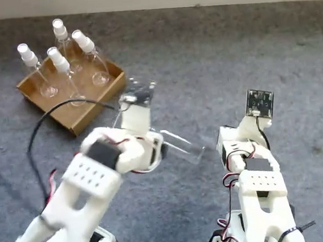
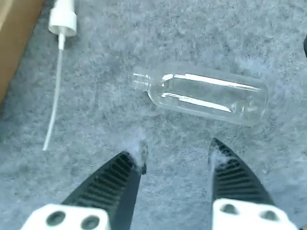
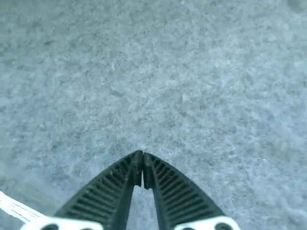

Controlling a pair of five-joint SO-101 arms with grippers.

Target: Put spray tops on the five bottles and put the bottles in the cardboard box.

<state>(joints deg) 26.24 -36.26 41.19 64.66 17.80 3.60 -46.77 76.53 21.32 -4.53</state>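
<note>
Surface (image 1: 212, 53): grey, carpet-like.

Left arm (image 1: 92, 173): extended toward the cardboard box (image 1: 75, 119), its wrist just short of the box's near corner. The left gripper (image 2: 176, 155) hovers with jaws spread apart, holding nothing.

Right arm (image 1: 259, 186): well apart from the box, on the far side of the left arm. The right gripper (image 3: 143, 160) has its jaws pressed together, empty, over bare surface.

Box contents: four capped bottles (image 1: 91, 58) standing inside, leaning slightly.

Loose bottle (image 2: 206, 98): clear and uncapped, lying on its side on the surface near the box and just ahead of the open jaws. Its long axis runs crosswise to the jaws, with the open neck toward the box side.

Loose spray top (image 2: 62, 21): lying just beside the box wall, between box and bottle, dip tube trailing roughly along the wall.
</note>
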